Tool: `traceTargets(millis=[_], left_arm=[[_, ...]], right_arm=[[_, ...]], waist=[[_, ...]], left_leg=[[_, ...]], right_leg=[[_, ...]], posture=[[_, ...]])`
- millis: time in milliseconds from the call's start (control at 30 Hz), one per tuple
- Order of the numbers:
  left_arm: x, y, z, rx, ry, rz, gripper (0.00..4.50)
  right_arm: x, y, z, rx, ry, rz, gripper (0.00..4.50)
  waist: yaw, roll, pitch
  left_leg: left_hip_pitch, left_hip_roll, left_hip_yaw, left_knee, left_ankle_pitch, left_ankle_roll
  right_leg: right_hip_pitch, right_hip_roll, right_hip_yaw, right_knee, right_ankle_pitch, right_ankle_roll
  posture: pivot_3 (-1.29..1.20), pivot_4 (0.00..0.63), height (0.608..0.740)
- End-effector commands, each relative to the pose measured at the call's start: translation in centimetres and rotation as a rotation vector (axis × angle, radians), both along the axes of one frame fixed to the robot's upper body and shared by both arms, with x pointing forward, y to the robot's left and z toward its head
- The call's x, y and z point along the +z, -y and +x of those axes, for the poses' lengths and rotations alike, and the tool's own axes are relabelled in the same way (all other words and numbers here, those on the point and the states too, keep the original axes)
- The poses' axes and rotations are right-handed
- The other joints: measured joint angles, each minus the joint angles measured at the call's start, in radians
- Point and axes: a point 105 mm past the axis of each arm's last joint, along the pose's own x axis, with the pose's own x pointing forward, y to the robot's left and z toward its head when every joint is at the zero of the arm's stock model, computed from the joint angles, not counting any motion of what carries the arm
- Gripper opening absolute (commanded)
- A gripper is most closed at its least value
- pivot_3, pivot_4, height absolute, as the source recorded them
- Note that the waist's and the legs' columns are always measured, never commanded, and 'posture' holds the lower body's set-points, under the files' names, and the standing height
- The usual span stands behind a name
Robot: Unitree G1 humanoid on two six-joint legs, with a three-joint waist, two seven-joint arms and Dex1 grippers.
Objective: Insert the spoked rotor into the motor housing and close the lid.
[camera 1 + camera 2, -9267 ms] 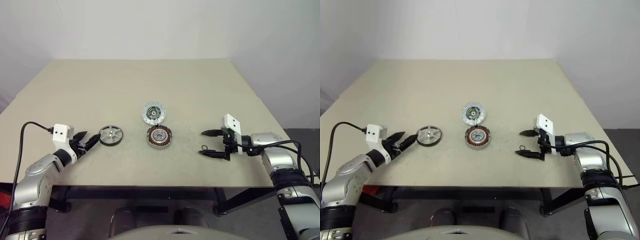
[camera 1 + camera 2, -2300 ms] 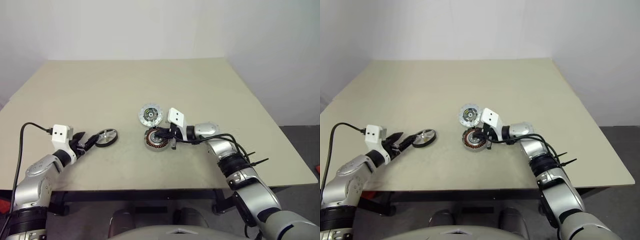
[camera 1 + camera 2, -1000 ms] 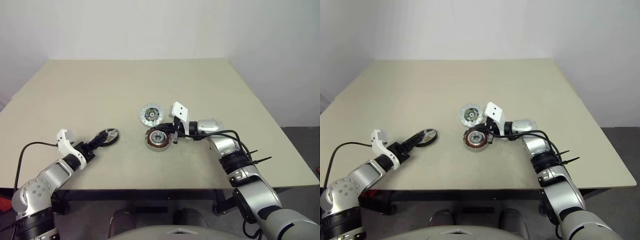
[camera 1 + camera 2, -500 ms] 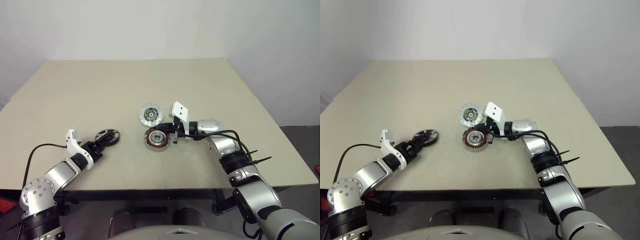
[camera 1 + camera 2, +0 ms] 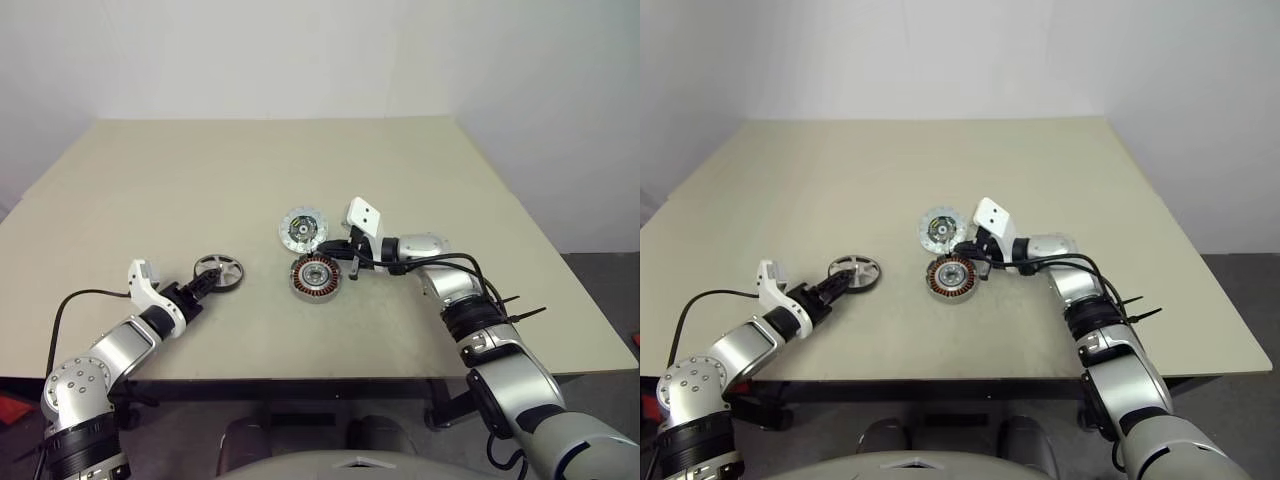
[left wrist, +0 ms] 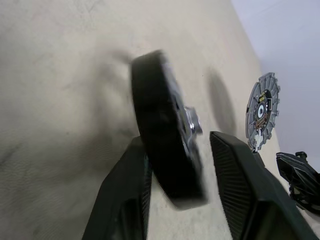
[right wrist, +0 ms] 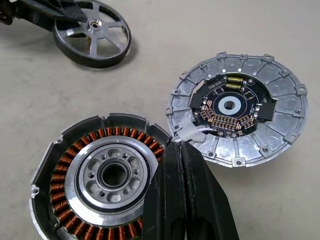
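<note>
While tilted, spoked rotor (image 6: 162, 135) between left end effector (image 6: 182, 200) fingers

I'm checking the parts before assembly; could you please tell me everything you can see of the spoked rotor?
The spoked rotor is a small silver metal wheel with spokes, a central hub and a thick black outer rim. It is tilted just above the table, left of the motor housing, apart from it. The left gripper has its black fingers either side of the rim.

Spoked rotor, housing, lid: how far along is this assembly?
Nothing is assembled yet. The left gripper has its fingers either side of the spoked rotor at its rim, just above the table. The shut right gripper rests by the motor housing, which is empty. Left: seat the rotor, then fit the lid, which lies beside it.
</note>
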Motion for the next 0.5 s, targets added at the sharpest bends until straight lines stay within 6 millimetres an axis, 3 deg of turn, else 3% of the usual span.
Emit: traceTargets(millis=[33, 133, 233, 500], left_arm=[[1.2, -0.2, 0.4, -0.002, 0.05, 0.004, 1.98], [1.4, -0.1, 0.5, -0.007, 0.062, 0.0, 1.37], [1.5, 0.1, 0.6, -0.012, 0.069, -0.006, 0.48], [2.6, 1.9, 0.1, -0.101, 0.114, -0.058, 0.42]], right_arm=[[1.9, 0.3, 0.6, -0.004, 0.047, 0.042, 0.0], [2.0, 0.3, 0.6, -0.007, 0.049, 0.046, 0.0], [2.1, 0.4, 0.7, -0.011, 0.049, 0.049, 0.0], [2.8, 1.7, -0.5, 0.073, -0.043, 0.086, 0.0]], waist=[[0.0, 0.0, 0.0], [0.0, 0.0, 0.0], [0.0, 0.0, 0.0], [0.003, 0.0, 0.0]], left_leg=[[0.0, 0.0, 0.0, 0.0, 0.0, 0.0], [0.0, 0.0, 0.0, 0.0, 0.0, 0.0], [0.0, 0.0, 0.0, 0.0, 0.0, 0.0], [0.0, 0.0, 0.0, 0.0, 0.0, 0.0]], right_leg=[[0.0, 0.0, 0.0, 0.0, 0.0, 0.0], [0.0, 0.0, 0.0, 0.0, 0.0, 0.0], [0.0, 0.0, 0.0, 0.0, 0.0, 0.0], [0.0, 0.0, 0.0, 0.0, 0.0, 0.0]], posture=[[0.0, 0.0, 0.74], [0.0, 0.0, 0.74], [0.0, 0.0, 0.74], [0.0, 0.0, 0.74]])
